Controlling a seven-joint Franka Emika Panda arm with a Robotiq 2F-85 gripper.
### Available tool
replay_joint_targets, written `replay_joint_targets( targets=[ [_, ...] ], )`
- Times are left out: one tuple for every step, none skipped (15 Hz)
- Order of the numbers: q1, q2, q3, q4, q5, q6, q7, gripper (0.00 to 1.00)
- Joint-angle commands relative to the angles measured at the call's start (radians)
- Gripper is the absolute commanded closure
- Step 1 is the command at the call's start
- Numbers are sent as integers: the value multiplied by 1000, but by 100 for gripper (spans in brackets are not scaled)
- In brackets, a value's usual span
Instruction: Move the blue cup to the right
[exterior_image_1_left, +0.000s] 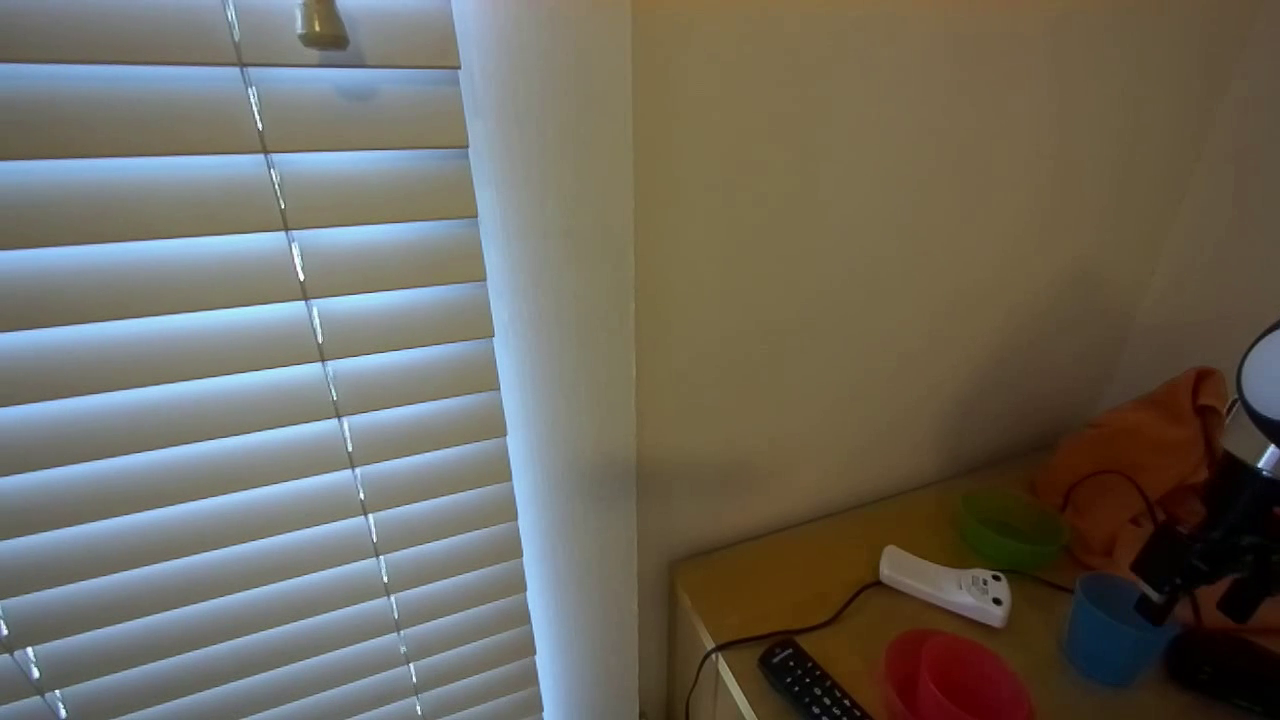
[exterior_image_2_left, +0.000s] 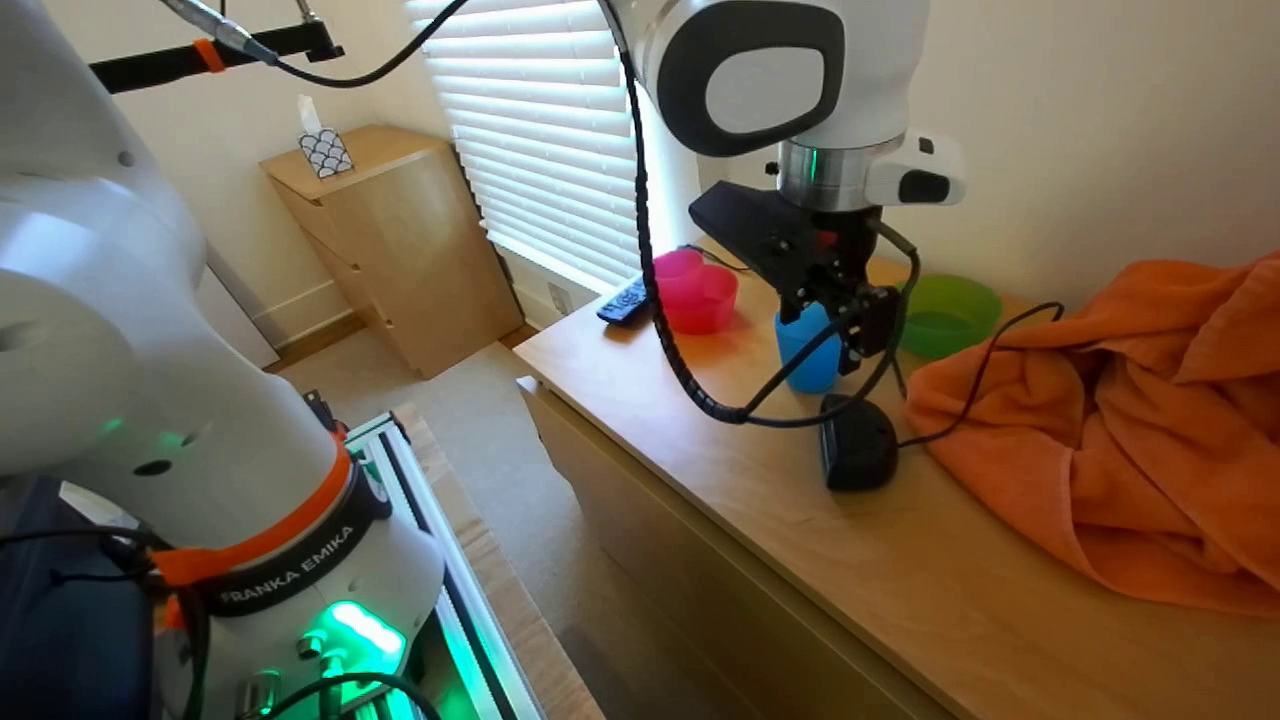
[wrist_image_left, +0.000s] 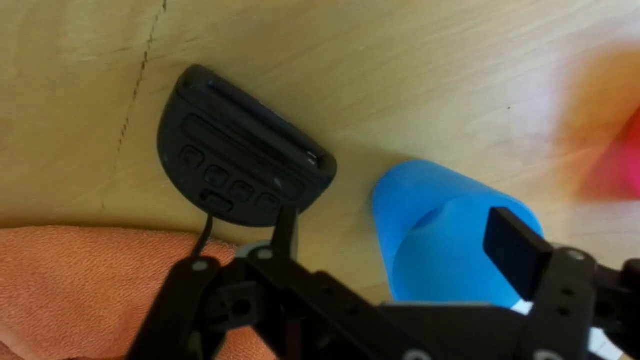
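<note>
The blue cup (exterior_image_2_left: 818, 372) stands upright on the wooden dresser top (exterior_image_2_left: 690, 440). It also shows in an exterior view (exterior_image_1_left: 1110, 640) and in the wrist view (wrist_image_left: 450, 240), where its open rim faces the camera. My gripper (wrist_image_left: 400, 240) is open, with its fingers wide apart. In the wrist view one finger overlaps the cup's opening and the other lies near the black device, left of the cup. The gripper shows just above the cup in both exterior views (exterior_image_1_left: 1200, 598) (exterior_image_2_left: 822, 335). I cannot tell whether a finger reaches inside the rim.
A black device (wrist_image_left: 240, 155) with a cord lies close beside the cup. An orange towel (exterior_image_2_left: 1100, 450) and a green bowl (exterior_image_2_left: 945, 320) are near it. A red-pink bowl (exterior_image_1_left: 970, 680), a white remote (exterior_image_1_left: 945, 587) and a black remote (exterior_image_1_left: 805, 680) lie on another side. The arm's cable hangs before the cup.
</note>
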Motion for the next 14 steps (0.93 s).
replay_joint_targets(
  targets=[
    [-23, 32, 47, 15, 34, 33, 48, 30],
    [-22, 40, 52, 21, 26, 40, 68, 36],
    [-23, 48, 58, 29, 26, 42, 80, 47],
    [-24, 55, 61, 34, 20, 43, 95, 54],
    [-25, 60, 62, 39, 10, 42, 111, 63],
    [-26, 63, 62, 43, 5, 41, 122, 69],
    [-24, 66, 51, 47, -33, 31, 145, 77],
    [-22, 69, 39, 52, -81, 19, 167, 85],
    [-27, 69, 36, 58, -96, -3, 161, 92],
    [-27, 70, 25, 59, -140, -10, 178, 99],
    [-29, 72, 20, 62, -167, -17, 186, 100],
    [-36, 68, 22, 64, -178, -31, 167, 100],
    [-48, 58, 39, 71, -146, -53, 112, 100],
    [-57, 51, 47, 79, -122, -75, 81, 99]
  ],
)
